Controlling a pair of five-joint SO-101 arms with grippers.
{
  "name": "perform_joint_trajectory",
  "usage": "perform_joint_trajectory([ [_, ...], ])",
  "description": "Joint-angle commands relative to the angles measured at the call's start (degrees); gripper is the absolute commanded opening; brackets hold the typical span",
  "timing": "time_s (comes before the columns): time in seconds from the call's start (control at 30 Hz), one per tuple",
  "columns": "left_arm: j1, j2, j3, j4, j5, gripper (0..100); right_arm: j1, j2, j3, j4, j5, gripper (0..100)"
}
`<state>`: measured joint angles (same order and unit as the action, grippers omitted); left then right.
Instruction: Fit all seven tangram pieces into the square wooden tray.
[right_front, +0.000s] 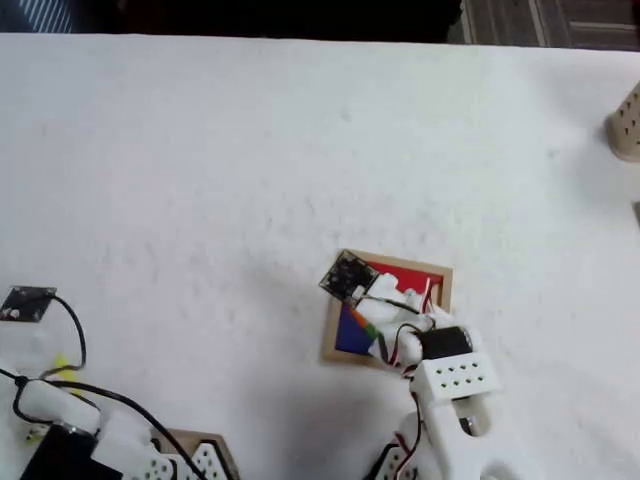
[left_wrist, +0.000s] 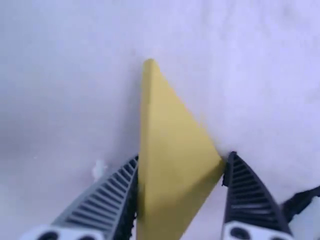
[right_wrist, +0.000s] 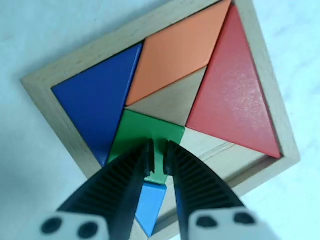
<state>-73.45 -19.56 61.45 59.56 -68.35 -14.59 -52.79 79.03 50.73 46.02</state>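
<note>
Right now we see the square wooden tray (right_wrist: 100, 52) lying on the white table (right_front: 250, 150), on the arms' side and right of the middle, with the right arm (right_front: 455, 375) bent over it. Inside it a dark blue triangle (right_wrist: 97, 107), an orange parallelogram (right_wrist: 175, 47) and a red triangle (right_wrist: 235, 95) lie flat. A plain wooden triangle (right_wrist: 167, 102) is wedged between them, edge to edge.

The right claw (right_wrist: 159, 145) is almost closed, and its two fingers are over the middle of the green piece (right_wrist: 150, 132). That piece sits against the dark blue triangle and meets the plain wooden triangle. A light blue triangle (right_wrist: 150, 205) lies in the corner of the tray under the claw's fingers. Between the green piece and the red triangle we see a strip of the tray's bare floor.

Well apart from the tray, at the table's near left corner, is the left arm (right_front: 60, 440). The left claw (left_wrist: 183, 157) has the yellow triangle (left_wrist: 165, 125) between its fingers. One finger lies along a straight edge and the other presses on the opposite corner, so the jaws stand as wide as the piece. The triangle's sharp tip points away from the claw over the white surface. We cannot tell whether it rests on the table or is lifted.
</note>
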Motion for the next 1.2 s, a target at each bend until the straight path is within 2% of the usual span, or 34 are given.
perform_joint_trajectory([
  [0.0,1.27,-1.63,1.85,-0.62,0.44,25,-0.04,0.22,0.00,0.57,0.44,4.5],
  [0.17,1.27,-1.71,1.76,-0.26,0.62,25,-0.04,0.22,0.00,0.57,0.35,4.5],
  [0.33,1.36,-1.71,2.02,-0.18,0.62,8,-0.04,0.22,0.00,0.57,0.26,4.5],
  [0.43,2.07,-1.80,1.93,-0.18,0.62,3,-0.04,0.22,0.00,0.57,0.26,4.5],
  [0.67,2.51,-2.07,1.58,0.70,0.62,2,-0.04,0.22,0.00,0.57,0.26,4.5],
  [0.97,2.42,-2.07,-9.76,17.41,0.18,2,0.04,0.22,0.00,0.57,0.26,4.5],
  [1.17,2.59,-2.07,-15.03,20.75,0.44,2,0.04,0.22,0.00,0.92,0.26,4.5],
])
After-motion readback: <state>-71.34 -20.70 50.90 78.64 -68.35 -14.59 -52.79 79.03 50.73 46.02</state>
